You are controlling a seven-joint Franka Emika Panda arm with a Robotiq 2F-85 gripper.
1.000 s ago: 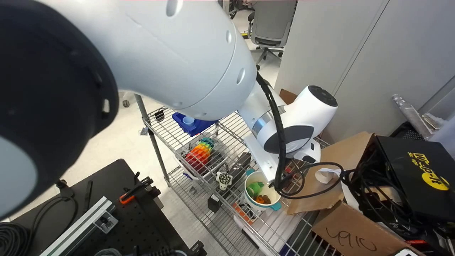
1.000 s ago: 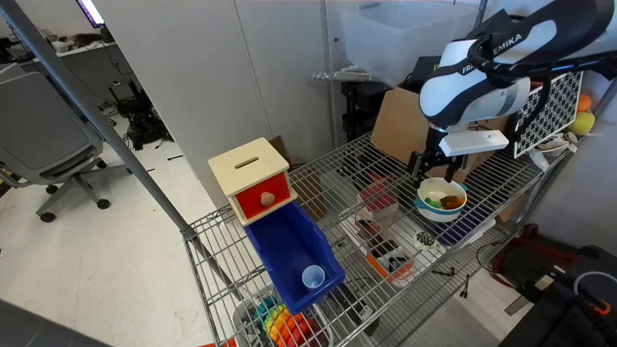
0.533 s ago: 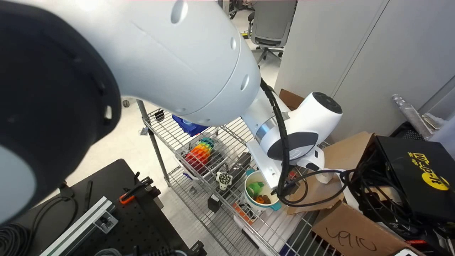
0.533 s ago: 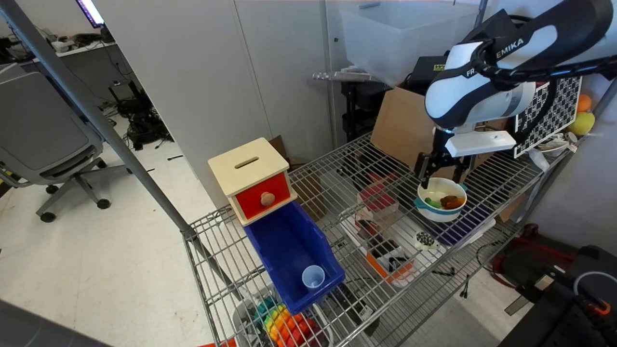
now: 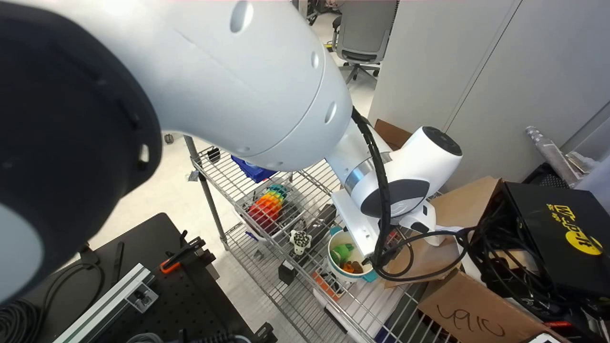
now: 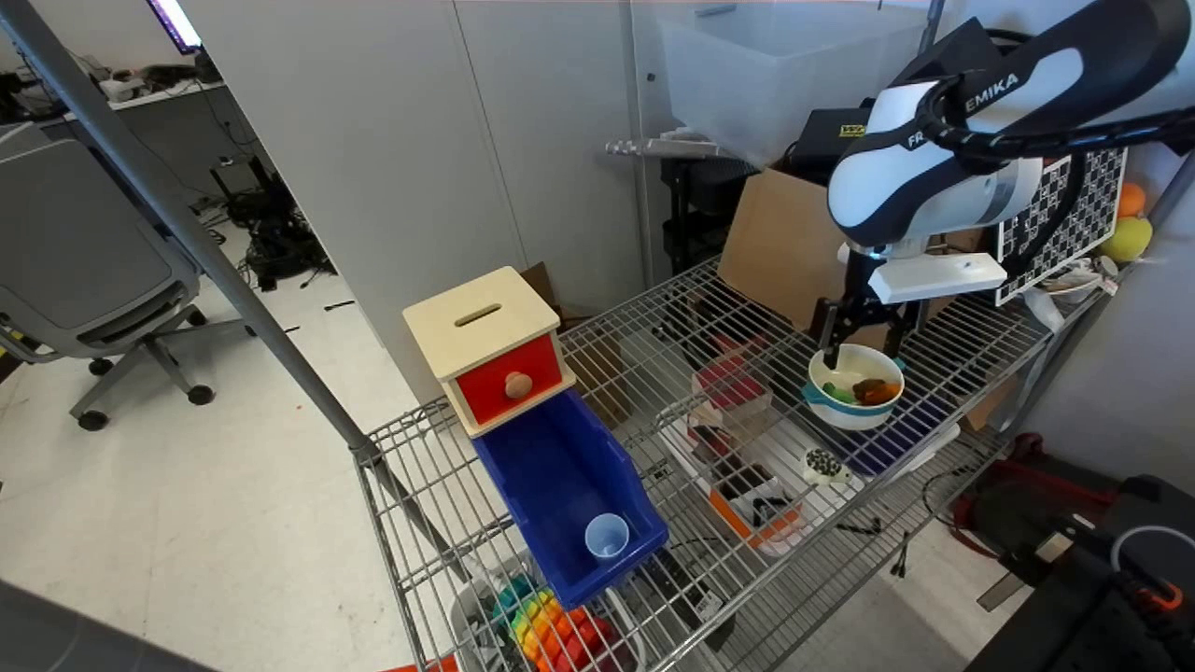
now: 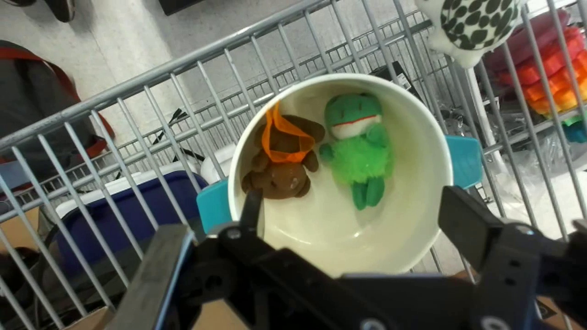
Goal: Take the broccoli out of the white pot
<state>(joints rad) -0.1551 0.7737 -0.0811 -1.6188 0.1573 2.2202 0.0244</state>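
The white pot has teal handles and stands on a wire shelf. It shows in both exterior views. The green thing in it, which I take for the broccoli, looks like a plush frog with a fuzzy bright green body. It lies against the pot's far wall in the wrist view and also shows in both exterior views. A brown plush toy with an orange ribbon lies beside it. My gripper is open and empty above the pot, one finger over each side.
A blue bin with a light blue cup and a wooden box with a red drawer stand on the wire shelf. An opened cardboard box stands close to the pot. A black cable hangs in a loop from the arm.
The arm and open gripper have shifted a little down in the first exterior view and to the right in the second, mostly in the first half second. The pot and the toys in it have not moved.
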